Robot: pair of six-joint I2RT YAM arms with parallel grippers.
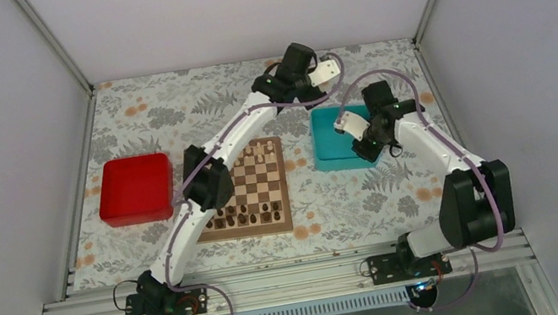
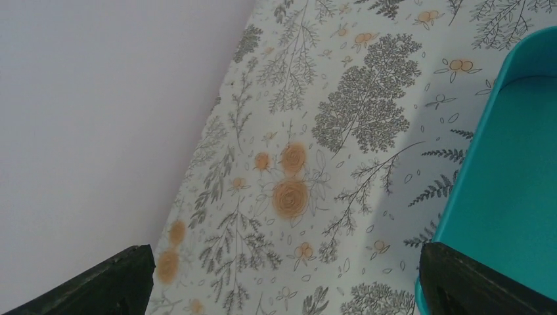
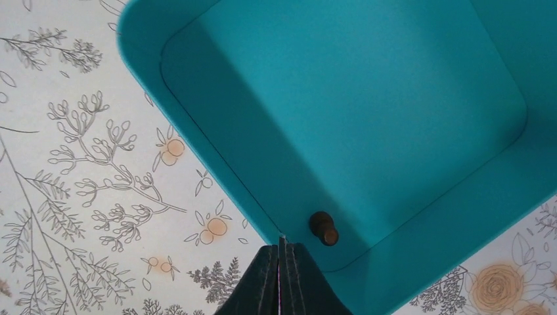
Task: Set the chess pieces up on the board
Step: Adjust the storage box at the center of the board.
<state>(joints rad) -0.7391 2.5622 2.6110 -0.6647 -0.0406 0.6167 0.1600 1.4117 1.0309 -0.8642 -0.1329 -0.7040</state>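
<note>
Looking down on a table (image 1: 165, 108) covered in smooth printed cloth: grey ferns, fine leaf sprigs, orange blooms. Lying flat near its middle, the board (image 1: 245, 189): square, wooden, light and dark brown checks inside a tan border. Standing along its near rows, the chess pieces (image 1: 246, 212): tiny dark turned figures, partly hidden by the left arm's elbow. Clustered at the far edge, a few pale cream pieces (image 1: 260, 152). Sitting left of the board and apart from it, a glossy red tray (image 1: 135, 188), square with rounded corners. Sitting right of the board, a teal tray (image 1: 334, 148) (image 2: 512, 184) (image 3: 368, 98): shallow, plastic-looking, with a smooth matt floor and softly rounded inner corners.

Held out beyond the board's far edge, the left tool (image 1: 323, 75) (image 2: 289, 282): jaws spread wide, gripping nothing. Showing as dark, rough-textured fingers (image 2: 125, 279) at both lower corners of the wrist view, with floral cloth between them and the teal rim by the right-hand one.

Hanging over a corner of the teal tray, the right tool (image 1: 349, 123) (image 3: 281, 252): jaws pressed tight into one dark wedge, nothing seen between them. Resting just beside that tip, inside the tray's rounded corner and near the wall, one dark brown chess piece (image 3: 323, 228): small, round-knobbed, apart from the pads. Upright or tipped, cannot tell.
</note>
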